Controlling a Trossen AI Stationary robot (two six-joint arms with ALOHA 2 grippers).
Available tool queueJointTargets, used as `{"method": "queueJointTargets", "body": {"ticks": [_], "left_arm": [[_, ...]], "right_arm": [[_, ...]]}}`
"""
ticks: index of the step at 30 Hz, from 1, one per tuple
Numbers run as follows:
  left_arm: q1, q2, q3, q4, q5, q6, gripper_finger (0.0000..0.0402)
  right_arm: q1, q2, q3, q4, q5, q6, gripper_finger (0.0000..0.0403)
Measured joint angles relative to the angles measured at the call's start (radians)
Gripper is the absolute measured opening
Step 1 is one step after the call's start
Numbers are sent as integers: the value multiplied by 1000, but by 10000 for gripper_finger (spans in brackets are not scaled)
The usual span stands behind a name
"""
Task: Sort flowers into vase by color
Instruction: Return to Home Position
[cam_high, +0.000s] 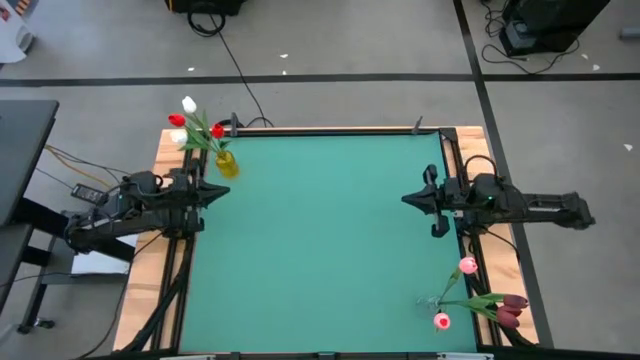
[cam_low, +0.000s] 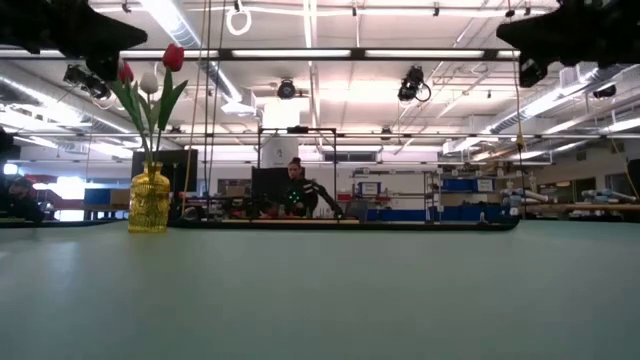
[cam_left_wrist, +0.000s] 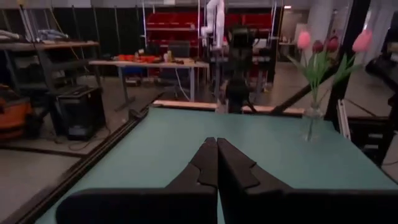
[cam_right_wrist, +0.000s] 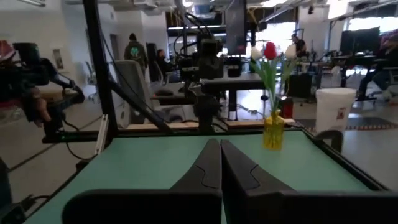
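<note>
The whole table (cam_high: 320, 240) is being viewed from straight overhead and, level from its edge, by the low camera. The yellow vase (cam_low: 149, 200) is being shared by both views and by the right wrist camera, aimed across the table.

A smooth, matt teal mat (cam_high: 320, 240) lies inside a pale bare-wood frame (cam_high: 163, 170), the far-left yellow vase (cam_low: 149, 200) looks glossy, translucent and textured, the near-right clear vase (cam_left_wrist: 311, 124) looks like glass, and the left gripper (cam_left_wrist: 216, 142) and right gripper (cam_right_wrist: 221, 143) look like matt dark plastic.
</note>
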Motion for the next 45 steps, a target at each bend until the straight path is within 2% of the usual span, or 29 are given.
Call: {"method": "queueJointTargets", "body": {"ticks": [6,12,16,19,25,31,45], "left_arm": [[0,0,-16,-52,-2,10,6],[0,0,-30,-37,-2,35,7],[0,0,-97,56,0,16,7],[0,0,-156,144,1,3,8],[0,0,-213,202,34,-23,8],[0,1,-308,366,45,-39,8],[-38,30,-368,449,33,-64,2]], "right_arm": [[-52,-170,-111,19,-4,27,0],[-71,-260,-186,29,-54,71,0],[-78,-272,-209,27,-100,103,0],[-78,-271,-226,14,-95,103,0],[-68,-271,-226,21,-131,104,0],[-52,-271,-226,21,-98,85,0],[-65,-271,-225,20,-100,72,0]]}}
